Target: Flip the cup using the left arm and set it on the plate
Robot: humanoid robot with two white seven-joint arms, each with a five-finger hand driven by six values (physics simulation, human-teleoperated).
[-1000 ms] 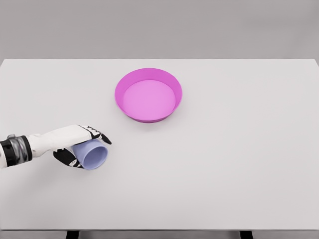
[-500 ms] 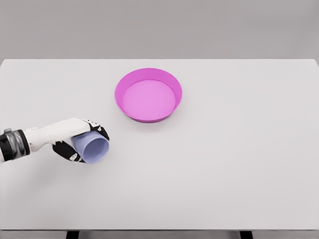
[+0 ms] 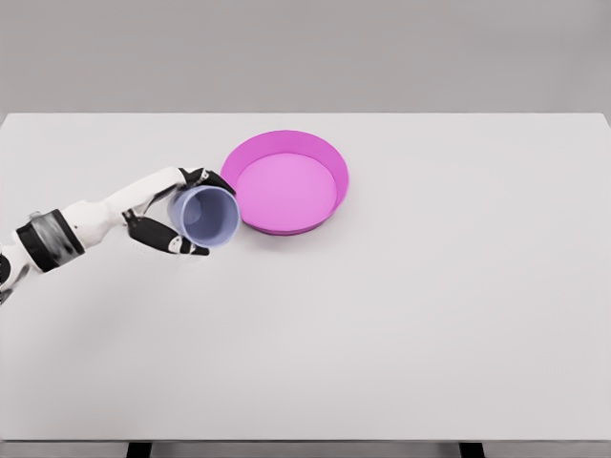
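Observation:
My left hand (image 3: 181, 216) is shut on a pale lavender cup (image 3: 207, 218), held above the table with its open mouth tilted toward the camera. The fingers wrap the cup's far side and underside. The cup hangs just left of the magenta plate (image 3: 284, 182), close to its left rim (image 3: 225, 181) without clearly touching it. The plate is a shallow round dish lying at the table's back middle, with nothing in it. The right arm does not show.
The white table (image 3: 430, 315) spans the whole view, with its front edge near the picture's bottom. My left forearm (image 3: 76, 232) comes in from the left edge, low over the tabletop.
The left hand has lifted the cup off the table and carried it up and to the right, from the front left to beside the plate's left rim. The cup's mouth now faces the camera more.

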